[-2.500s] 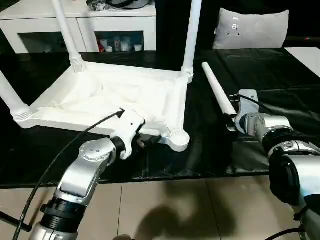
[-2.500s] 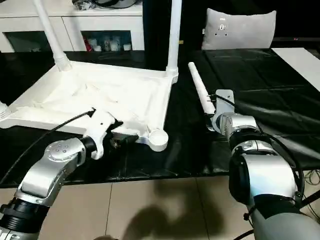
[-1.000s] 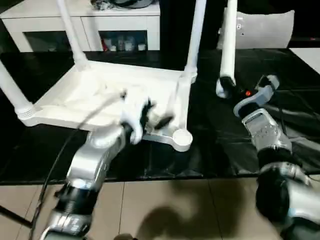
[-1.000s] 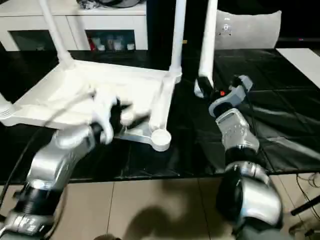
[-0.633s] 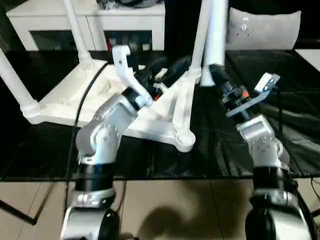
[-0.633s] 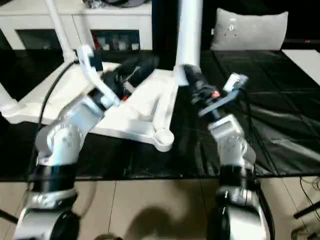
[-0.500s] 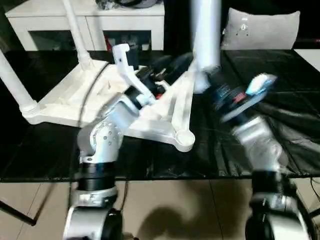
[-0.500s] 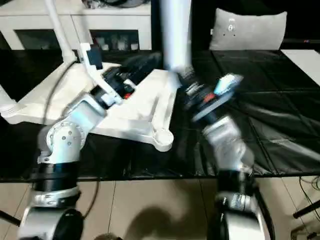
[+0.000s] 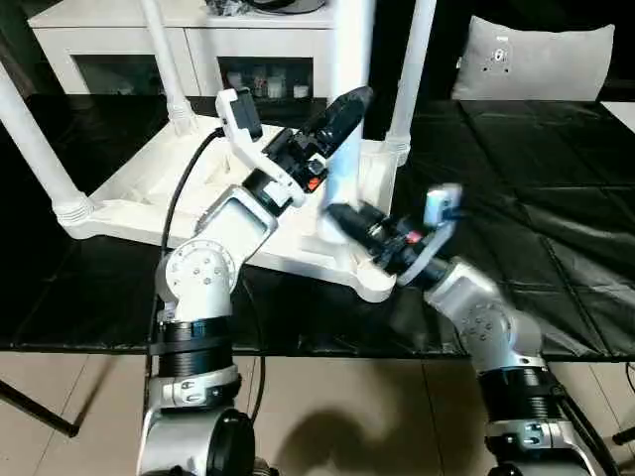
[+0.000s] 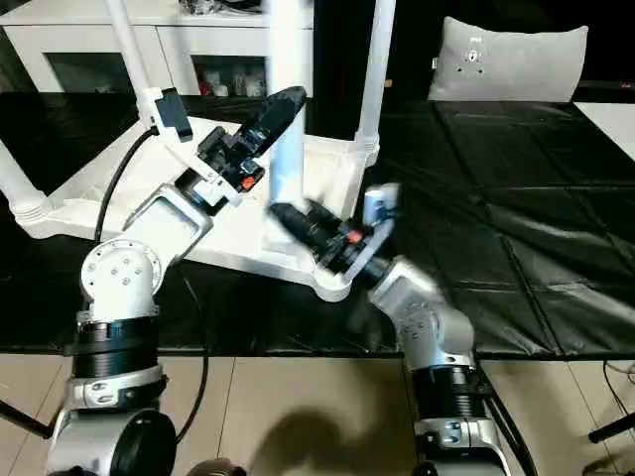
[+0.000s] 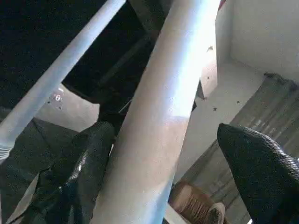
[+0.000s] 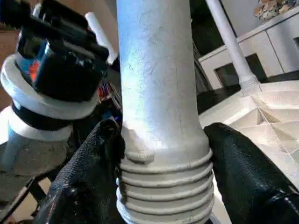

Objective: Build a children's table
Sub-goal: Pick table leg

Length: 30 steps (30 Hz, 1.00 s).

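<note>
Right gripper [image 12: 163, 186] fingers clamp the upright fourth leg [image 12: 159, 93] above the upturned children's table [image 9: 149, 188]; left gripper [image 11: 187, 158] fingers stand spread around it.

White plastic against black sheeting

The leg [image 12: 161, 88] is matt, finely scuffed plastic with a ribbed end; the worktable covering [image 9: 516, 169] is glossy and creased.

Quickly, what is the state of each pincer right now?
Left pincer: open, its fingers either side of the loose table leg.
Right pincer: closed on that leg's threaded end.
</note>
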{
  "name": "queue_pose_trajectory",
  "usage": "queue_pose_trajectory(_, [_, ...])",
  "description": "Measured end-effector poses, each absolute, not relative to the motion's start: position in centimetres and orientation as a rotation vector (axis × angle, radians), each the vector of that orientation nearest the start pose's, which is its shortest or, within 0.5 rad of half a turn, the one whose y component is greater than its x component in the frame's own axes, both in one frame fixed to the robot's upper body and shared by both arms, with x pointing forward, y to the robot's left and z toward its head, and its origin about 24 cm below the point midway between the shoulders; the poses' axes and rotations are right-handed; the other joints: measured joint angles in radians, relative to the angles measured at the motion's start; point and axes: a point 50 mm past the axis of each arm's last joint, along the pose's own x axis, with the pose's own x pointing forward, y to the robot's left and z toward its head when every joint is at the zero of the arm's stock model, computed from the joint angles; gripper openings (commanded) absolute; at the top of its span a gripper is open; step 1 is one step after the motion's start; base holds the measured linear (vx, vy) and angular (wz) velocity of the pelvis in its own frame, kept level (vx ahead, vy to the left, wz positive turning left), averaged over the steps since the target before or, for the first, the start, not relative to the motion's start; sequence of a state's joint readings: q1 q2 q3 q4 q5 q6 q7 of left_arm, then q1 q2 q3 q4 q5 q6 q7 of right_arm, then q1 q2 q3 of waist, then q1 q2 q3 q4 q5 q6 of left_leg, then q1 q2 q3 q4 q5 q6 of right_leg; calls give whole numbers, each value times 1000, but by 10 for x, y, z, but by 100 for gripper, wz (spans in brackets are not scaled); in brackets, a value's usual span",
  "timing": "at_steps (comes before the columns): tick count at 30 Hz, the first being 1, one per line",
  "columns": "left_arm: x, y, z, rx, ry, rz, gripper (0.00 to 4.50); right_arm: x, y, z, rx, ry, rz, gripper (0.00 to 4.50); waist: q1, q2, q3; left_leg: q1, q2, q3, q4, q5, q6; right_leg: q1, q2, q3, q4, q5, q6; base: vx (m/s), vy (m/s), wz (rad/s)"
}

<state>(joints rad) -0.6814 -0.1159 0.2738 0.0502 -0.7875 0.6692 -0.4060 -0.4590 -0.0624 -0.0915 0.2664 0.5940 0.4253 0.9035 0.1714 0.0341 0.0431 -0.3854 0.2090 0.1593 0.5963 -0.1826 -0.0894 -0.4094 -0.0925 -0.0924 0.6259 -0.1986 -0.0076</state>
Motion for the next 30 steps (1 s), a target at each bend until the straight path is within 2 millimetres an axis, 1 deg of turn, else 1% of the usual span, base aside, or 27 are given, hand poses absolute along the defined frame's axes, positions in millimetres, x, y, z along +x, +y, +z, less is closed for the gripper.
queue_pose_trajectory(1, [329, 76, 193, -843, -115, -870, 368, 311, -100, 99, 604, -8, 1062, 262, 0, 0, 0, 0, 0, 0, 0, 0, 0, 0, 0, 0, 0, 0, 0, 0, 0, 0])
queue_pose_trajectory(5, [331, 77, 191, -795, -109, -837, 332, 310, -100, 98, 581, 3, 1062, 262, -1, 0, 0, 0, 0, -2, 0, 0, -1, 0, 0, -1, 0, 0, 0, 0, 0, 0])
queue_pose_trajectory(7, [334, 79, 188, -724, -90, -817, 317, 309, -101, 96, 561, 15, 1058, 261, -1, 0, 0, 0, 0, -2, 0, 0, -1, 0, 0, -1, 0, 1, 1, 0, 0, 0])
queue_pose_trajectory(9, [335, 80, 186, -645, -79, -803, 292, 309, -104, 94, 540, 20, 1048, 261, -1, 0, 0, 0, 0, -3, 0, 0, -1, 0, 0, -1, 0, 1, 1, 0, 0, 0])
queue_pose_trajectory(11, [335, 81, 183, -565, -68, -795, 281, 309, -106, 94, 520, 19, 1042, 261, -2, 0, 0, 0, 0, -3, 0, 0, -1, 0, 0, -1, 0, 1, 1, 0, 0, 0])
queue_pose_trajectory(15, [336, 80, 178, -543, -53, -791, 245, 310, -107, 94, 511, 21, 1036, 261, -1, 0, 0, 0, 0, -3, 0, 0, -1, 0, 0, -1, 0, 1, 1, 0, 0, 0])
queue_pose_trajectory(18, [337, 81, 179, -532, -66, -780, 230, 310, -107, 94, 505, 22, 1033, 261, -2, 0, 0, 0, 0, -3, 0, 1, -1, 1, 0, -1, 0, 1, 1, 0, 0, 0])
queue_pose_trajectory(20, [337, 82, 178, -515, -73, -776, 211, 310, -107, 94, 499, 18, 1032, 261, -2, 0, 0, 0, 0, -3, 0, 1, -1, 1, 0, -1, 0, 1, 1, 0, 0, 0])
queue_pose_trajectory(24, [336, 81, 178, -458, -89, -786, 195, 310, -106, 94, 487, 21, 1034, 261, -2, 0, 0, 0, 0, -3, 0, 1, -1, 1, 0, -1, 0, 1, 1, 0, 0, 0])
queue_pose_trajectory(30, [335, 76, 177, -349, -106, -806, 191, 309, -106, 91, 473, 36, 1031, 261, -1, 0, 0, 0, 0, -3, 0, 1, -1, 1, 0, -1, 1, 1, 1, 0, 0, 0])
